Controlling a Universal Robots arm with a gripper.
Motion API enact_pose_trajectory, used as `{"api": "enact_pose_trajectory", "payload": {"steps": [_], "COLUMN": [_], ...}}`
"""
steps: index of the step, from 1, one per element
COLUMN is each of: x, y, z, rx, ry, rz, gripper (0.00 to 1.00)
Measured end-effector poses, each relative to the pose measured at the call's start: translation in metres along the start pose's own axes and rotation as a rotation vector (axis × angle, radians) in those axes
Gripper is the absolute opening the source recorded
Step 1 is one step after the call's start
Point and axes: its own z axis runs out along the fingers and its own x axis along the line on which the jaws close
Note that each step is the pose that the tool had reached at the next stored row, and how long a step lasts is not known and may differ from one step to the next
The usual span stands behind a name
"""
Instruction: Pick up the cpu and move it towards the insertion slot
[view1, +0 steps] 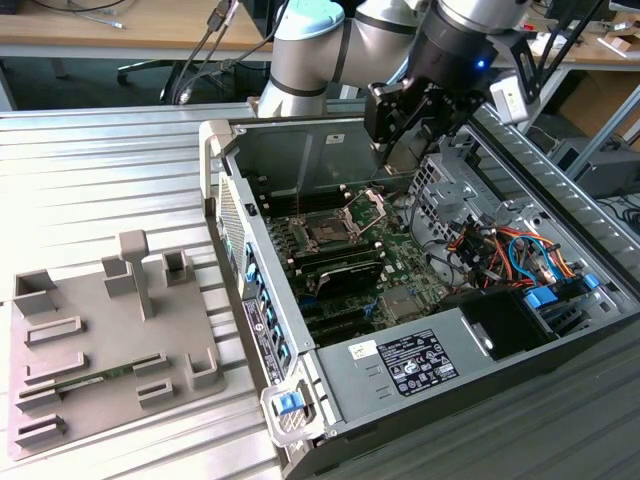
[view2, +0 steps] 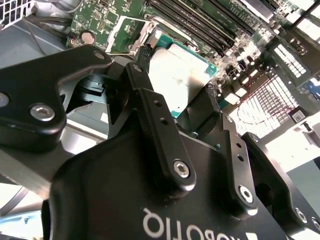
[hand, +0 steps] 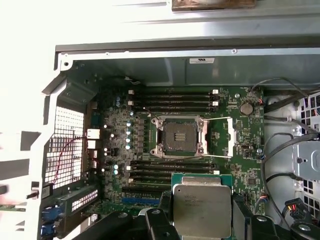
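1. The black gripper (view2: 176, 100) sits closest to the lens in the second wrist view, its two fingers (view2: 150, 112) closed against opposite edges of the cpu (view2: 182, 75).
2. The jaws are narrow and hold the cpu between them; its silvery top faces the camera and a thin green rim shows around the metal.
3. In the first wrist view the cpu (hand: 202, 207) is held in the gripper (hand: 202, 220) above the motherboard (hand: 240, 155), clear of the board's surface.
4. The insertion slot (hand: 179, 136) lies on the board beyond the chip, apart from it; its dark square centre is bare and its silver frame stands around it.
5. A hinged metal bracket (hand: 233, 137) is swung open just beside the slot.
6. Rows of long black memory slots (hand: 172, 98) run on both sides of the slot.
7. In the exterior view the gripper (view1: 405, 125) hangs over the open computer case (view1: 440, 350), above the far part of the board, near the insertion slot (view1: 328, 236).
8. To the exterior view's left of the case a grey fixture tray (view1: 100, 350) rests on the ribbed metal table (view1: 90, 170), with a green memory stick (view1: 95, 378) lying in it.
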Motion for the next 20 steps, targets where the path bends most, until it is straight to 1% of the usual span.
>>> {"api": "enact_pose_trajectory", "payload": {"steps": [3,5,6,11,15,17,20], "x": [0.0000,-0.0005,-0.0008,-0.0012,-0.0015,-0.0018,-0.0022], "y": [0.0008,0.0078,0.0125,0.0167,0.0212,0.0254,0.0290], "z": [0.0001,0.0008,0.0012,0.0016,0.0020,0.0024,0.0028], "rx": [0.0000,0.0000,0.0000,-0.0001,0.0000,0.0000,-0.0001], "ry": [0.0000,0.0000,0.0000,0.0000,0.0000,0.0000,-0.0001], "rz": [0.000,0.000,0.000,0.000,0.000,0.000,0.000], "gripper": [0.55,0.55,0.55,0.55,0.55,0.55,0.55]}}
